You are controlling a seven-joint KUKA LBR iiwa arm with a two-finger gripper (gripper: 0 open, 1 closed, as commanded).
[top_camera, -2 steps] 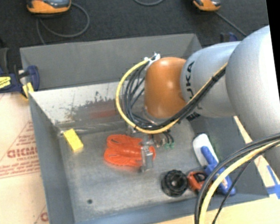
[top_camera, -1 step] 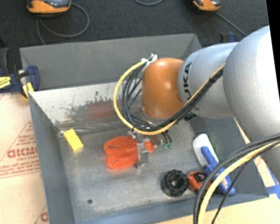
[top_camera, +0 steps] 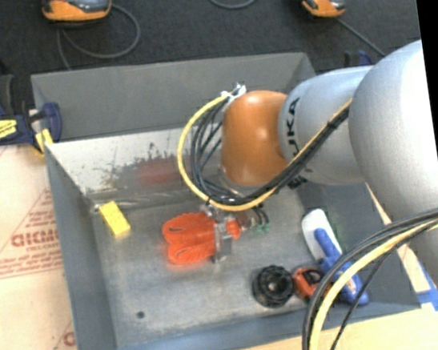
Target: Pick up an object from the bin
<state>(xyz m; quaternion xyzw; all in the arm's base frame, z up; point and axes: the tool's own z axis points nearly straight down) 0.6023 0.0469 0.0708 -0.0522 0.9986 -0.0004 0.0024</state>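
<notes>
Gripper point(top_camera: 225, 240) is hanging mid-bin point(top_camera: 140, 306); I cannot tell how its jaws are standing. Yellow block point(top_camera: 114, 219) is lying near the left wall.

The gripper's bright orange pair of fingers is hanging over the grey floor of the bin point(top_camera: 155, 294), roughly in the middle. It is showing two rounded lobes, one above the other, with darker grooves between them, and its long side is running left to right. Its right end is joined to the gripper's metal mount. Its left end is hanging free, well apart from the bin's walls.
</notes>
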